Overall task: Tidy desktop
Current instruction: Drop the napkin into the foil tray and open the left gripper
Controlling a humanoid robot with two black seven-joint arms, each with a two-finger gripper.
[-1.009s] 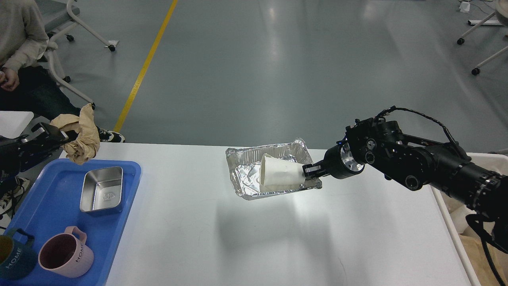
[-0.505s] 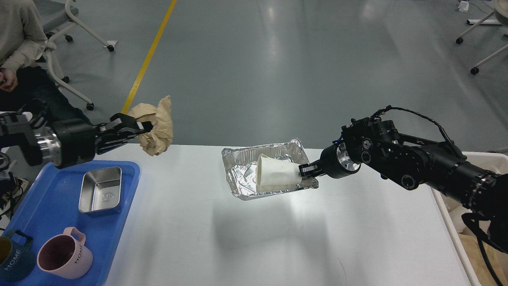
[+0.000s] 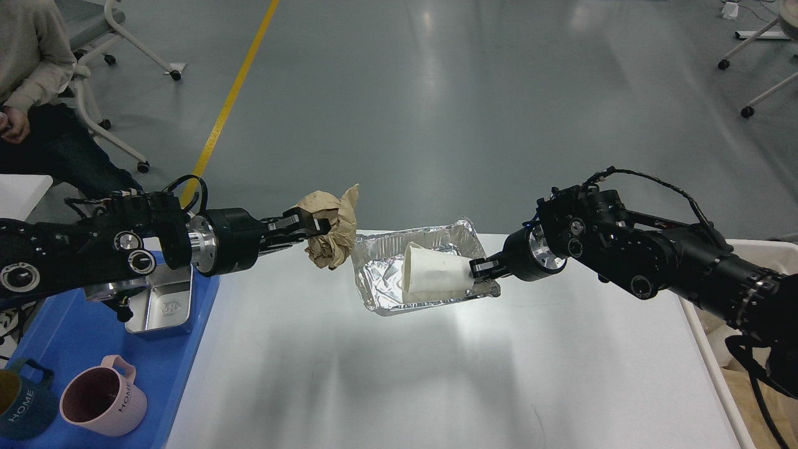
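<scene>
The white desktop [image 3: 399, 374] fills the lower middle of the head view. My left gripper [image 3: 317, 226] is shut on a crumpled brown paper ball [image 3: 330, 234] and holds it in the air just left of a foil tray [image 3: 380, 287]. My right gripper [image 3: 481, 268] is shut on the foil tray's right rim and holds the tray above the desktop. A white paper cup [image 3: 433, 277] lies on its side inside the foil tray.
A blue plastic tray [image 3: 75, 349] at the left holds a steel box [image 3: 162, 308], a pink mug [image 3: 103, 402] and a dark teal mug [image 3: 22, 405]. A beige bin [image 3: 745, 374] stands at the right edge. A seated person [image 3: 31, 75] is at the far left.
My left arm has swung right with the paper ball, from over the blue tray to beside the foil tray. The right gripper with the foil tray has shifted slightly left.
</scene>
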